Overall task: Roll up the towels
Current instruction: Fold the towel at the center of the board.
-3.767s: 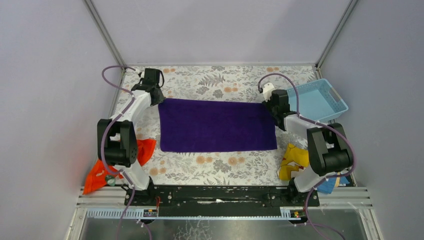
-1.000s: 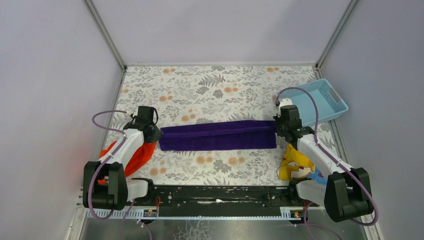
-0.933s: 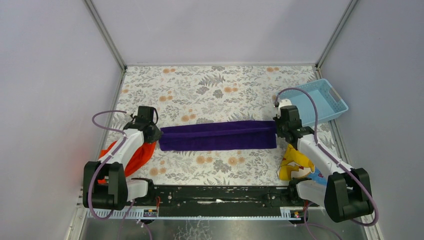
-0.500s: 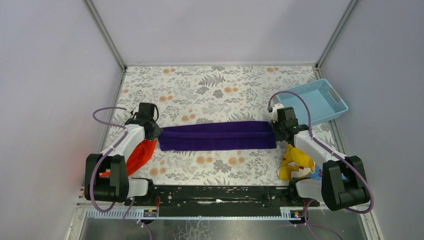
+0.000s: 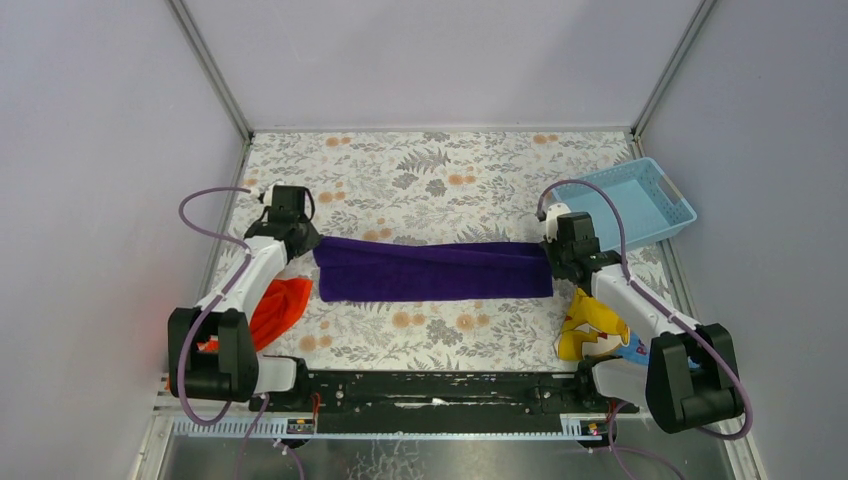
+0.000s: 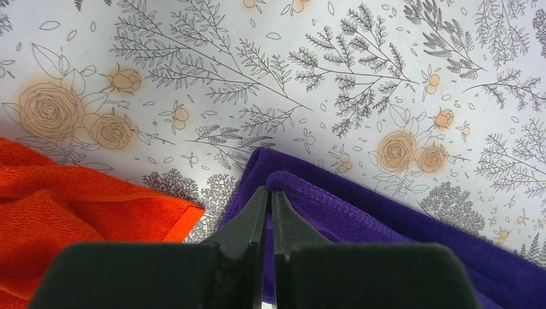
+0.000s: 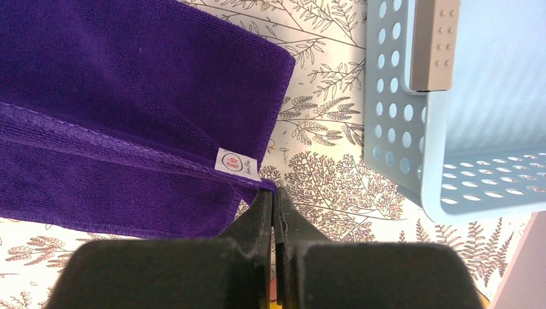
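The purple towel (image 5: 430, 270) lies folded lengthwise as a long band across the middle of the table. My left gripper (image 5: 306, 243) is shut on its left corner; the left wrist view shows the jaws (image 6: 270, 191) pinching the stitched hem of the purple towel (image 6: 386, 225). My right gripper (image 5: 548, 258) is shut on the right corner; the right wrist view shows the jaws (image 7: 272, 192) pinching the purple towel (image 7: 129, 96) just beside a small white label (image 7: 235, 161). The orange-red towel (image 5: 277, 306) lies crumpled near the left arm and also shows in the left wrist view (image 6: 58, 206).
A light blue perforated basket (image 5: 640, 200) sits at the back right, close to the right gripper, and shows in the right wrist view (image 7: 386, 96). A yellow-and-blue printed cloth (image 5: 590, 325) lies by the right arm's base. Grey walls enclose the floral table (image 5: 430, 165).
The towel went from flat and wide to a narrow folded band. In the last second the left gripper moved toward the back with its corner, and the right gripper shifted slightly left.
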`<state>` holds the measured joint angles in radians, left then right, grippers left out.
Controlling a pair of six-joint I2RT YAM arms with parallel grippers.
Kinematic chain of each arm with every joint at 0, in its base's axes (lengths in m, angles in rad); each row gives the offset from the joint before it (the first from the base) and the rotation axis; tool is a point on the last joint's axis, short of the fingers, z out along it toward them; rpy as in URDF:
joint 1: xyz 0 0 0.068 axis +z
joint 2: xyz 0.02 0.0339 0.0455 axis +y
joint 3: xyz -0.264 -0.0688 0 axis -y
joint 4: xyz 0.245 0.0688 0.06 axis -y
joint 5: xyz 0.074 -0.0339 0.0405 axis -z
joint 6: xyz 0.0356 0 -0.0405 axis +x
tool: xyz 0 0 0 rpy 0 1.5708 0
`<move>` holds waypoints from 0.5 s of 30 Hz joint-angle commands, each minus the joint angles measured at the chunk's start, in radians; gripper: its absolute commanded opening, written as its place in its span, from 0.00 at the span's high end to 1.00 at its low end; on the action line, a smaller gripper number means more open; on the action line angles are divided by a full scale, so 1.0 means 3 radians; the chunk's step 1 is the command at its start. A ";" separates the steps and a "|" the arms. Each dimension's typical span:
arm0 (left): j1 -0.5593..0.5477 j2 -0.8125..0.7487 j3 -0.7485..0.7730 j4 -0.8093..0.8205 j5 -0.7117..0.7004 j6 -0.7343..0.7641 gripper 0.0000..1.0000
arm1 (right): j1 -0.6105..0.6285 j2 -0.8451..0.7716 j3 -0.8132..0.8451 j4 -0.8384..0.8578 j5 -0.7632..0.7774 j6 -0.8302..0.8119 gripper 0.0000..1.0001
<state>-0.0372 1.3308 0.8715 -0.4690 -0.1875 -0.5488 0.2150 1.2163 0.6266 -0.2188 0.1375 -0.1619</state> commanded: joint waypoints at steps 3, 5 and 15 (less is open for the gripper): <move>0.0050 -0.0174 0.0111 0.0285 -0.0419 0.0254 1.00 | -0.0028 -0.0217 0.0124 0.0172 0.0235 -0.0114 1.00; 0.0052 -0.0105 0.0229 0.0310 -0.0386 0.0265 1.00 | -0.0030 -0.0188 0.0153 0.0266 0.0233 -0.0158 1.00; 0.0054 -0.0002 0.0393 0.0336 -0.0326 0.0310 1.00 | -0.0030 -0.0132 0.0348 0.0342 0.0443 -0.0392 1.00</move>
<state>-0.0376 1.3437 0.9703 -0.4129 -0.2054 -0.4881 0.2150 1.1976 0.6857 -0.1452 0.1677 -0.2249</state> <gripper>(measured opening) 0.010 0.020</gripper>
